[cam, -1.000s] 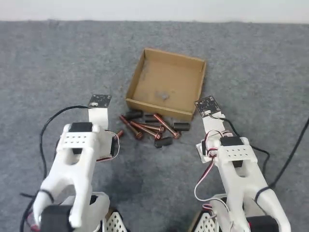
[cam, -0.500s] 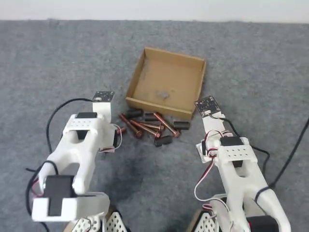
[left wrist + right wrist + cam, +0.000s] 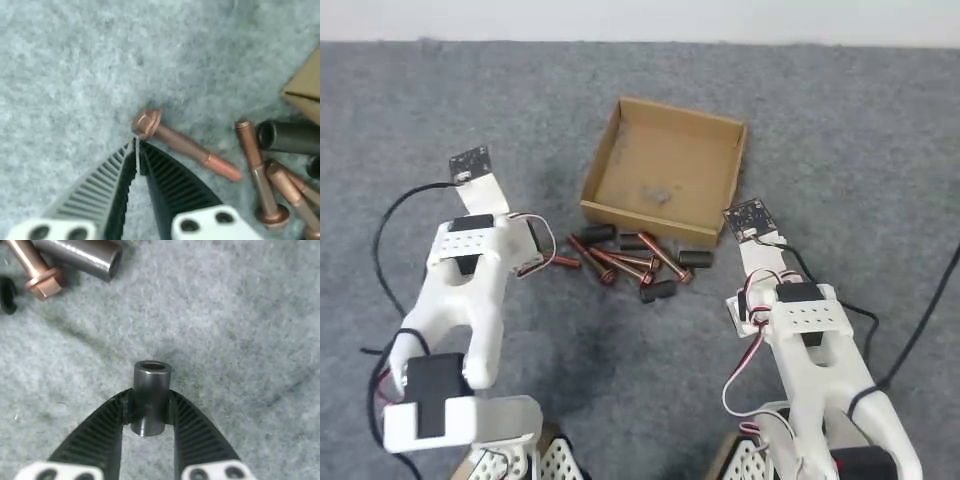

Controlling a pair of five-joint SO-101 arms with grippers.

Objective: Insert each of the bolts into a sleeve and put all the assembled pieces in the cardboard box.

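Sleeve (image 3: 151, 385) stays clamped in the right pincer (image 3: 150, 401); left pincer (image 3: 136, 146), clenched empty, has swung left beside a bolt (image 3: 185, 145)

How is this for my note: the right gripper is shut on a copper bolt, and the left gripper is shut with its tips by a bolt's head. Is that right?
Not quite. The right gripper is shut on a dark sleeve, not a copper bolt, as the right wrist view shows. The rest stands: the left gripper is shut with its tips by a bolt's head.
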